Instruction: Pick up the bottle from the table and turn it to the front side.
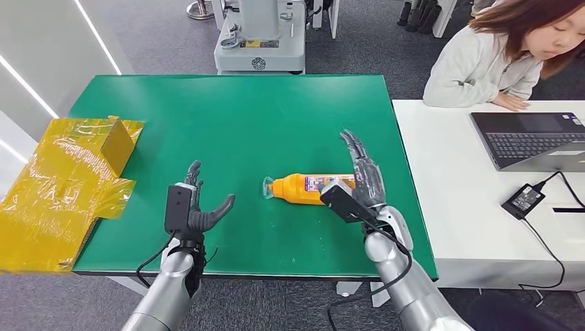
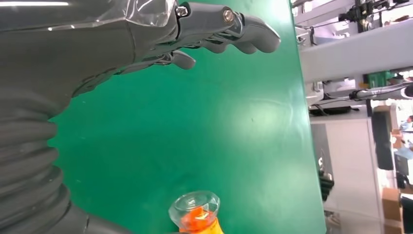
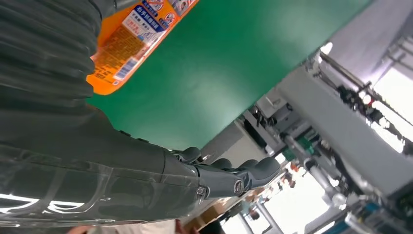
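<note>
While the bottle (image 1: 307, 187) lies flat on the green table (image 1: 241, 117), both hands hover empty. Left hand (image 1: 196, 207) spread — right hand (image 1: 362, 176) flat-fingered over by the bottle's base.

Both silver arms are reaching up from six o'clock. The left hand (image 1: 196, 207) is hovering with fingers spread and thumb pointing toward three o'clock. The right hand (image 1: 362, 176) is stretching flat, fingers aiming at twelve o'clock.
</note>
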